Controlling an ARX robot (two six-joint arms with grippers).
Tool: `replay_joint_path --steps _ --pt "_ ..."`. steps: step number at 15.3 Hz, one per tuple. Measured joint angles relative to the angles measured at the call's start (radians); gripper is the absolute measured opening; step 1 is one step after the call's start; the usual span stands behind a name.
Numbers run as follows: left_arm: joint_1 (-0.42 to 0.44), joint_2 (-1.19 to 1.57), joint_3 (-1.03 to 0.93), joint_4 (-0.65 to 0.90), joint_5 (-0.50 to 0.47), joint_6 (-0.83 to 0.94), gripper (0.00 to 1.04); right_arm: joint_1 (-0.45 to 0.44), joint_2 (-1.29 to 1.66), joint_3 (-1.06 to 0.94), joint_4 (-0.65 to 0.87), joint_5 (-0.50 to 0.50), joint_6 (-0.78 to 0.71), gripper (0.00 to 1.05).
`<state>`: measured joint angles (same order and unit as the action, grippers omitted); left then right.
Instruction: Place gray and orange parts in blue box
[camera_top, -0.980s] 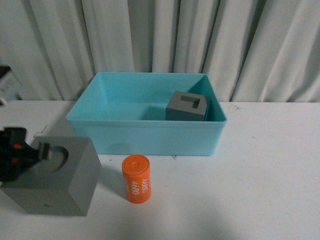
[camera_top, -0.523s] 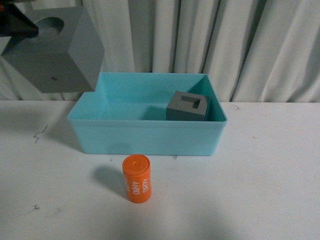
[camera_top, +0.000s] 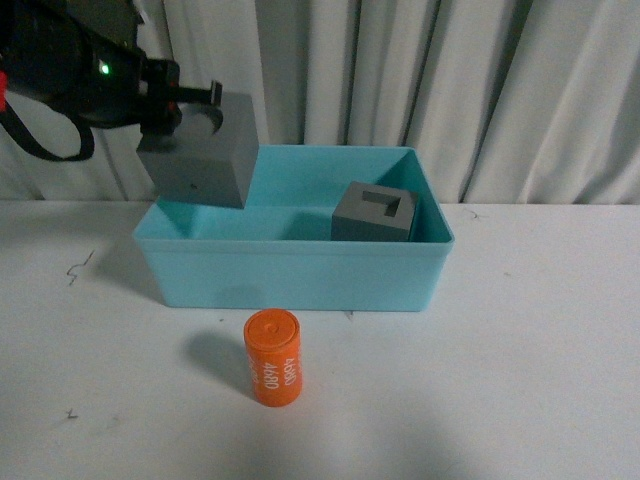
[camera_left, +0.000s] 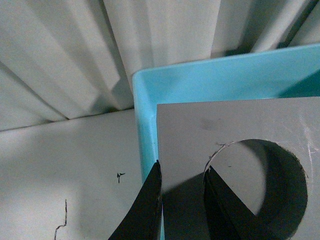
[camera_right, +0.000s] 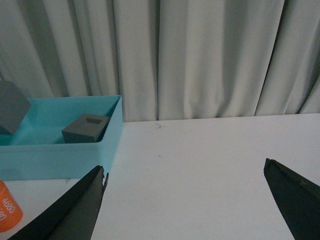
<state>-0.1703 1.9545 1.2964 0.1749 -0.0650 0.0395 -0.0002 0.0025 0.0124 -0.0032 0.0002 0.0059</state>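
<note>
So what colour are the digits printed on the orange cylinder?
White, standing out against the orange cylinder; the front view shows them best.

Gray cubes: two, the gray cube with the round recess (camera_top: 200, 150) in the left claw over the blue box's left end and the gray cube with the rectangular hole (camera_top: 373, 213) (each has just the one opening in its top face).
Orange cylinder (camera_top: 273, 357): one, toward the desk's near edge.
Rows of white digits (camera_top: 280, 372) on the cylinder: two.
Blue box (camera_top: 290, 275): one, by the desk's far edge.
Claws: two, the left claw (camera_left: 183, 167) and the right claw (camera_right: 185, 166).
Desk (camera_top: 520, 380): one.
Curtain (camera_top: 450, 80): one, in many folds.
</note>
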Motion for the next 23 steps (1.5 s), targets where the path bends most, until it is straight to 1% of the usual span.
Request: replay_joint_path --steps 4,8,10,11,12,14,15,16,17,18,20,21,23 --pt "-0.005 0.127 0.031 0.035 -0.043 0.043 0.18 0.000 0.000 0.000 0.000 0.000 0.000 0.98" --pt "-0.005 0.160 0.052 0.029 -0.044 0.044 0.18 0.000 0.000 0.000 0.000 0.000 0.000 0.98" --pt "-0.002 0.160 0.053 0.031 -0.042 0.044 0.40 0.000 0.000 0.000 0.000 0.000 0.000 0.98" --pt "0.005 0.160 0.058 0.010 -0.032 0.035 0.53 0.000 0.000 0.000 0.000 0.000 0.000 0.98" --pt "0.011 0.160 0.056 0.008 -0.024 0.027 0.62 0.000 0.000 0.000 0.000 0.000 0.000 0.98" --pt "0.037 0.104 0.011 -0.032 0.018 -0.016 0.85 0.000 0.000 0.000 0.000 0.000 0.000 0.98" --pt "0.055 0.042 -0.030 -0.055 0.062 -0.046 0.96 0.000 0.000 0.000 0.000 0.000 0.000 0.98" --pt "0.079 -0.045 -0.080 -0.068 0.116 -0.079 0.99 0.000 0.000 0.000 0.000 0.000 0.000 0.98" --pt "0.106 -0.153 -0.144 -0.103 0.190 -0.115 0.97 0.000 0.000 0.000 0.000 0.000 0.000 0.98" --pt "0.140 -0.275 -0.226 -0.140 0.272 -0.129 0.98 0.000 0.000 0.000 0.000 0.000 0.000 0.98" --pt "0.251 -0.558 -0.458 -0.290 0.478 -0.138 0.98 0.000 0.000 0.000 0.000 0.000 0.000 0.98" --pt "0.314 -0.670 -0.557 -0.372 0.552 -0.132 0.98 0.000 0.000 0.000 0.000 0.000 0.000 0.98" --pt "0.453 -0.867 -0.733 -0.526 0.639 -0.082 0.98 0.000 0.000 0.000 0.000 0.000 0.000 0.98"
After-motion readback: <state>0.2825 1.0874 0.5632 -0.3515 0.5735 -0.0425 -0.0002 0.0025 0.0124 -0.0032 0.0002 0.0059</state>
